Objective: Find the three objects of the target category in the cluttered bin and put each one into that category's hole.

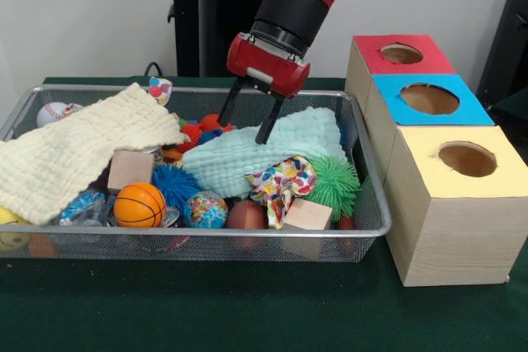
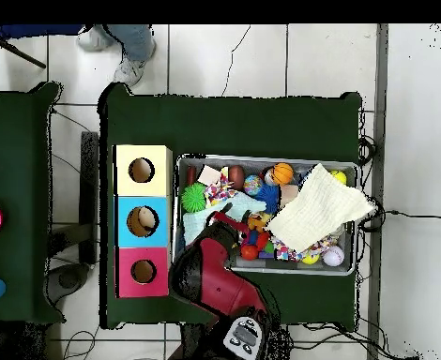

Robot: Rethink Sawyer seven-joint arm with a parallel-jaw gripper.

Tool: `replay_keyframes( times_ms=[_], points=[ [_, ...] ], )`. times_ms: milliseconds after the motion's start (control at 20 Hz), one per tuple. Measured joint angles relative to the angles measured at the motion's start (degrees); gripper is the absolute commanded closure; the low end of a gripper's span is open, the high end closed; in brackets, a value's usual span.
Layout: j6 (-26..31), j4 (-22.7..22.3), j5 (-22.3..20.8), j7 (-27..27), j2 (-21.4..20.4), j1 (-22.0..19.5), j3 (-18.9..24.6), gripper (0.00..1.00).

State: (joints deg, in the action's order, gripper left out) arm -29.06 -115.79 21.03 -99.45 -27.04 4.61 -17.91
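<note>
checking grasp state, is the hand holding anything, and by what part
Nothing is held: the hand is open above the mint cloth.

You're looking at a silver wire-mesh bin (image 1: 369,172) with a shiny metal rim, holding 2 waffle-textured cloths, cream (image 1: 74,147) and mint (image 1: 264,151); 3 boxes of pale matt wood (image 1: 450,232); a glossy basketball (image 1: 139,205); matt green tablecloth (image 1: 206,307).

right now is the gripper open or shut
Open: the gripper has its two black fingers spread apart above the mint cloth, gripping nothing.
</note>
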Motion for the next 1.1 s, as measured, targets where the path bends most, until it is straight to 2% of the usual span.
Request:
replay_keyframes(
  times_ms=[250, 600, 800, 850, 1100],
  points=[
    [-0.01, -2.25, 0.06, -5.1, 2.22, -2.18, 3.09, 0.0],
    [-0.85, -3.07, 0.09, -9.79, 4.99, -3.18, 4.31, 0.0],
    [-4.7, -3.05, -0.03, -11.14, 6.58, -3.17, 4.3, 0.0],
    [-5.69, -3.04, -0.08, -11.21, 6.86, -3.17, 4.3, 1.0],
    [-11.15, -3.01, -0.83, -11.21, 7.76, -2.53, 4.28, 1.0]
  ],
)
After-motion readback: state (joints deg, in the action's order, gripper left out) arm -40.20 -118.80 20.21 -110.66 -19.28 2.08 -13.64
